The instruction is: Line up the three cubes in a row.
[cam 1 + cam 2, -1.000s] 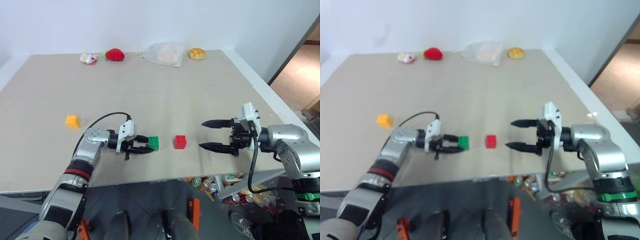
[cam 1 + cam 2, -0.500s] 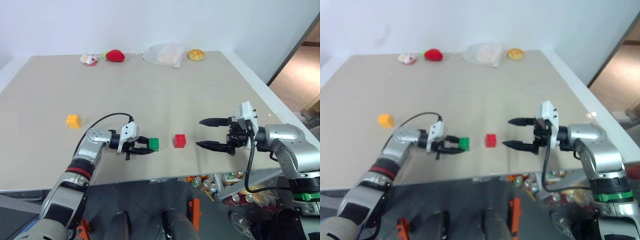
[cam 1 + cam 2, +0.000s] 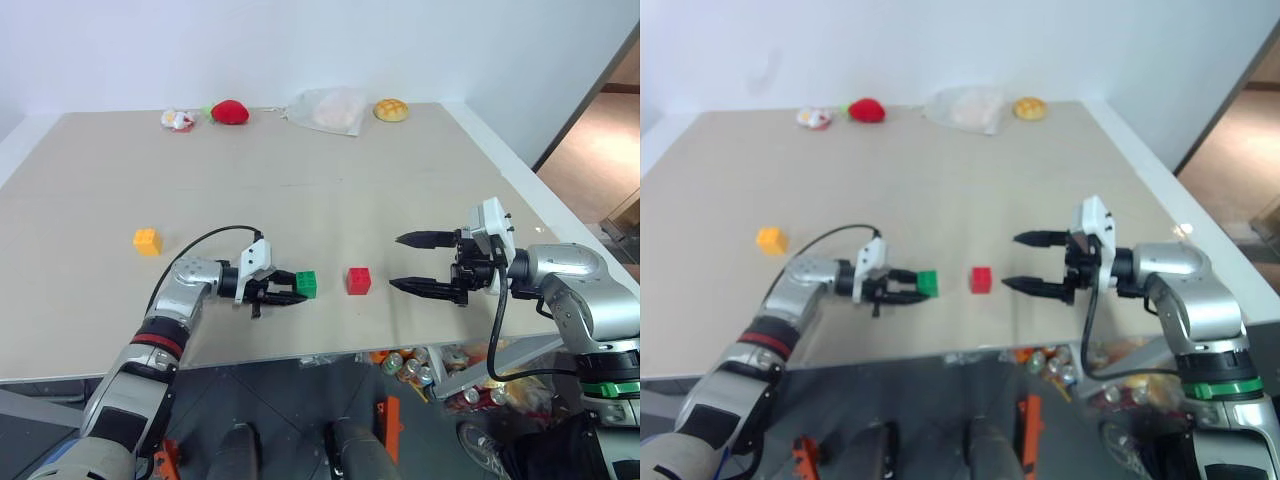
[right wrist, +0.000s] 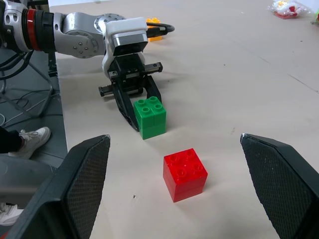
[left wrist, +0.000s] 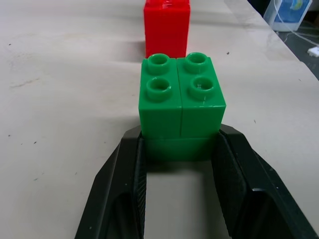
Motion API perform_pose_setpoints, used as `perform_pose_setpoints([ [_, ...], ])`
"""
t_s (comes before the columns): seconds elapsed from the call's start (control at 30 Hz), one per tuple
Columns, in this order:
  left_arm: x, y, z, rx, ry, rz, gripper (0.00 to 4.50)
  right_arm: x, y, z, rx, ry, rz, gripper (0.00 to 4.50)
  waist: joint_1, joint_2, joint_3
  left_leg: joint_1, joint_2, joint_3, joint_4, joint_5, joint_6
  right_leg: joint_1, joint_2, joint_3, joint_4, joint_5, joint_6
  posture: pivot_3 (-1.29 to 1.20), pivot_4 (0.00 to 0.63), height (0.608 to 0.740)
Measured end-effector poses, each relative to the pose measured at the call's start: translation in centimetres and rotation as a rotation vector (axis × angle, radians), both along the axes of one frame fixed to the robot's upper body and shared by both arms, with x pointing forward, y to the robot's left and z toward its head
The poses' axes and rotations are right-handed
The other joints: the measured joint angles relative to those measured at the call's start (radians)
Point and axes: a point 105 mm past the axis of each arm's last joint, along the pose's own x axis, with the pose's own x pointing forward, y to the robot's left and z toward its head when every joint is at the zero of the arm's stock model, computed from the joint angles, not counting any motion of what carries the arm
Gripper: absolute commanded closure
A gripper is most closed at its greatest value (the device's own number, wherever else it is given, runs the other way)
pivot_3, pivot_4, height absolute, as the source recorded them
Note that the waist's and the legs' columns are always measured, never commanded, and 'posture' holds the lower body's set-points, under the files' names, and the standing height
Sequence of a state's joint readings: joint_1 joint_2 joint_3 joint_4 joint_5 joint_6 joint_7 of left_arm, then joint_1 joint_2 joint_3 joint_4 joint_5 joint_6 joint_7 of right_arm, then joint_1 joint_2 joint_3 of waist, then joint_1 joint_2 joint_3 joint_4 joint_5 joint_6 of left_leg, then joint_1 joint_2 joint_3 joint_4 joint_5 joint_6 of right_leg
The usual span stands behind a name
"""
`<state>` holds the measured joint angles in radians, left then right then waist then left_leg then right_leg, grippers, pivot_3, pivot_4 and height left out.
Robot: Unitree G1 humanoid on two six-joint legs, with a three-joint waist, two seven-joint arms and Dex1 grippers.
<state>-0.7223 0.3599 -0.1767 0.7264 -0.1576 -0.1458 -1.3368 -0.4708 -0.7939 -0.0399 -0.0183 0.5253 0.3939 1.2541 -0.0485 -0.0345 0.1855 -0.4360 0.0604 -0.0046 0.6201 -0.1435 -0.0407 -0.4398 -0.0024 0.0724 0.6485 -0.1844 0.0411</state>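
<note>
We see the left gripper (image 3: 288, 292) clenched on the green cube (image 3: 306, 284), its two black fingers (image 5: 124, 189) pressing the cube's lower sides while the studded top points up. The cube sits on the tan table (image 3: 300, 180), near its front edge. Just beyond it, apart and in line with the fingers, stands the red cube (image 3: 359, 280). The right gripper (image 3: 412, 263) hovers on the red cube's other side, its fingers spread wide and holding nothing. The yellow-orange cube (image 3: 147, 241) lies well apart, off to the left. At the table's far edge we see a strawberry plush (image 3: 230, 111), a bun toy (image 3: 392, 109) and a clear bag (image 3: 330, 108).
</note>
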Motion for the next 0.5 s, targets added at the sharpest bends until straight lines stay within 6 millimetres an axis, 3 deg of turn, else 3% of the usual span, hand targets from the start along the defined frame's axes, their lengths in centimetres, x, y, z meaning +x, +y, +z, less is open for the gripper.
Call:
perform_pose_setpoints([
  [0.4,0.10,0.10,0.05,0.000,-0.004,0.008,3.23,0.02,0.15,-0.17,-0.001,0.002,0.004,0.16,0.000,0.000,0.000,0.000,0.000,0.000,0.000,0.000,0.000,0.000,0.000,0.000,0.000,0.000,0.000,0.00,0.150,0.740],
  [0.47,0.19,0.13,0.05,0.001,-0.011,0.016,2.13,0.01,0.16,-0.18,-0.001,0.002,0.004,0.16,0.000,0.000,0.000,0.000,0.000,0.000,0.000,0.000,0.000,0.000,0.000,0.000,0.000,0.000,0.000,0.00,0.150,0.740],
  [0.5,0.29,0.17,0.05,0.000,-0.016,0.025,1.93,0.01,0.16,-0.18,-0.001,0.002,0.004,0.16,0.000,0.000,0.000,0.000,0.000,0.000,0.000,0.000,0.000,0.000,0.000,0.000,0.000,0.000,0.000,0.00,0.150,0.740],
])
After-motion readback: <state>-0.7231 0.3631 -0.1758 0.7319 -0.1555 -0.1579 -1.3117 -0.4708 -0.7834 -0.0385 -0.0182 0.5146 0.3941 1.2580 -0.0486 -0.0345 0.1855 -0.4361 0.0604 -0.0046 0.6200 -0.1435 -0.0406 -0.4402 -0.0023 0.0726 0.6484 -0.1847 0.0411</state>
